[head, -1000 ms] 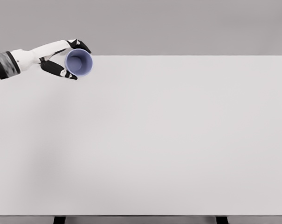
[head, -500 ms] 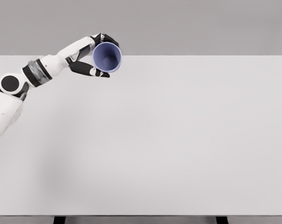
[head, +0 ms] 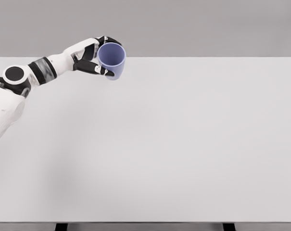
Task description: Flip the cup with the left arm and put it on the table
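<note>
Left hand point(head: 90, 60) fingers wrapped round blue cup point(head: 111, 59), held above far-left worktop point(head: 183, 144), mouth tilted up. Looks light, rigid, probably slick; sidewall grip seems right.

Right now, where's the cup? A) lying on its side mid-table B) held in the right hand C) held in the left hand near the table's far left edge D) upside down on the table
C: the left hand has its fingers wrapped around the blue cup, mouth tilted up toward the camera, near the far edge of the table.
</note>
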`<action>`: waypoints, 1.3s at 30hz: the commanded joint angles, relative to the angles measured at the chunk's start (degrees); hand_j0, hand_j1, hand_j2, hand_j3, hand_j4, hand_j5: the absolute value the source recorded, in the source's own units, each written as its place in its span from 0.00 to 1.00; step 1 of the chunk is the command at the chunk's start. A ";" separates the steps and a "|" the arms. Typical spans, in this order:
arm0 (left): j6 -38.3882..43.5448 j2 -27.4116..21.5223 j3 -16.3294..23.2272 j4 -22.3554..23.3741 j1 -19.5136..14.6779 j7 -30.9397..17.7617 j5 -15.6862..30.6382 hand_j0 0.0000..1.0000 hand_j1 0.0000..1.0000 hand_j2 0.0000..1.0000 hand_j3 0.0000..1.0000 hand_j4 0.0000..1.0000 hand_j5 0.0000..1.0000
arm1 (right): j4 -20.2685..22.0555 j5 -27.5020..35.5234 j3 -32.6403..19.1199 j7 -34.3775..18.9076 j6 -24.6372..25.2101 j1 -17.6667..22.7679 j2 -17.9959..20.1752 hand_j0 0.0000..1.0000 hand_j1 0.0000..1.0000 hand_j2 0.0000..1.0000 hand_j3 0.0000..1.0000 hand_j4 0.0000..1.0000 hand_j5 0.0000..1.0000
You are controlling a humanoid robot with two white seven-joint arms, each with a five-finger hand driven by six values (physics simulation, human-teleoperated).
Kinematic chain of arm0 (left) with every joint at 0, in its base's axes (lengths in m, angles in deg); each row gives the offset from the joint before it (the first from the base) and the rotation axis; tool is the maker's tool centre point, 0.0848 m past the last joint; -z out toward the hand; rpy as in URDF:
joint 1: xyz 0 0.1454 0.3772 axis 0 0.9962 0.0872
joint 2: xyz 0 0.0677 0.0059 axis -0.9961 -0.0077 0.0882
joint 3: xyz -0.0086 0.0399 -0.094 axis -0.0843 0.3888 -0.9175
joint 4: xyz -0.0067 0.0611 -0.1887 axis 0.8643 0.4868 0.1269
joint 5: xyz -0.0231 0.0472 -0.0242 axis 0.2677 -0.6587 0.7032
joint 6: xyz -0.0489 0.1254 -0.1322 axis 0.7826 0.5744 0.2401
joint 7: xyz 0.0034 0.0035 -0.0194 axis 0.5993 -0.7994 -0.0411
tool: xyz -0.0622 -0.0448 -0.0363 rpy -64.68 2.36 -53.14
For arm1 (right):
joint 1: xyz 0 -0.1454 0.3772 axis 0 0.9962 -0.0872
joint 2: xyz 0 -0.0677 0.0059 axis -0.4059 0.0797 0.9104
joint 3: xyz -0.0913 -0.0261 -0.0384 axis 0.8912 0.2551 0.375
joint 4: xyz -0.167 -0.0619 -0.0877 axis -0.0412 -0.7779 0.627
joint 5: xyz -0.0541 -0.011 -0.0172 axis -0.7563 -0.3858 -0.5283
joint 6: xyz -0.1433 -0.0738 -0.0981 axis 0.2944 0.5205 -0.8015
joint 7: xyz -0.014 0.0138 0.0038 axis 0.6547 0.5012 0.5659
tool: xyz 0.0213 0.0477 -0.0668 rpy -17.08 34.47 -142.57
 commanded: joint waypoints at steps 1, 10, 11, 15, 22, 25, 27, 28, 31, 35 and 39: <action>3.87 0.06 -0.18 -0.01 0.09 0.04 2.52 0.55 0.55 0.55 0.55 0.55 0.55 | 0.00 0.00 0.00 -0.01 -0.01 0.09 0.00 1.00 1.00 1.00 1.00 1.00 1.00; 5.02 2.52 -1.24 0.00 2.20 0.04 3.84 0.57 0.57 0.57 0.57 0.57 0.57 | 0.00 0.00 0.00 -0.01 -0.01 0.09 0.00 1.00 1.00 1.00 1.00 1.00 1.00; 4.93 2.70 -1.24 0.08 2.37 0.04 3.84 0.58 0.58 0.58 0.58 0.58 0.58 | 0.00 0.00 0.00 -0.01 -0.01 0.09 0.00 1.00 1.00 1.00 1.00 1.00 1.00; 4.76 3.14 -1.24 0.26 2.64 0.04 3.93 0.60 0.60 0.60 0.60 0.60 0.60 | 0.00 0.00 0.00 -0.01 -0.01 0.09 0.00 1.00 1.00 1.00 1.00 1.00 1.00; 3.61 4.46 -1.33 0.35 4.57 0.04 3.66 0.63 0.63 0.63 0.63 0.63 0.63 | 0.00 0.00 0.00 -0.01 -0.01 0.09 0.00 1.00 1.00 1.00 1.00 1.00 1.00; 2.38 4.54 -1.33 0.26 5.45 0.04 3.49 0.68 0.68 0.68 0.68 0.68 0.68 | 0.00 0.00 0.00 -0.01 -0.01 0.09 0.00 1.00 1.00 1.00 1.00 1.00 1.00; 2.12 4.90 -1.33 0.35 6.06 0.04 3.40 0.75 0.75 0.75 0.75 0.75 0.75 | 0.00 0.00 0.00 -0.01 -0.01 0.09 0.00 1.00 1.00 1.00 1.00 1.00 1.00; 2.03 4.98 -1.33 0.26 6.06 0.04 3.40 0.78 0.78 0.78 0.78 0.78 0.78 | 0.00 0.00 0.00 -0.01 -0.01 0.09 0.00 1.00 1.00 1.00 1.00 1.00 1.00; 2.03 5.25 -1.24 0.26 6.06 0.04 3.31 0.91 0.91 0.91 0.91 0.91 0.91 | 0.00 0.00 0.00 -0.01 -0.01 0.09 0.00 1.00 1.00 1.00 1.00 1.00 1.00; 2.03 5.33 -1.24 0.35 6.06 0.04 3.31 0.96 0.96 0.96 0.96 0.96 0.96 | 0.00 0.00 0.00 -0.01 -0.01 0.00 0.00 1.00 1.00 1.00 1.00 1.00 1.00; 2.03 5.69 -1.24 0.26 6.06 0.04 3.31 0.97 0.97 0.97 0.97 0.97 0.97 | 0.00 0.00 0.00 -0.01 -0.01 0.09 0.00 1.00 1.00 1.00 1.00 1.00 1.00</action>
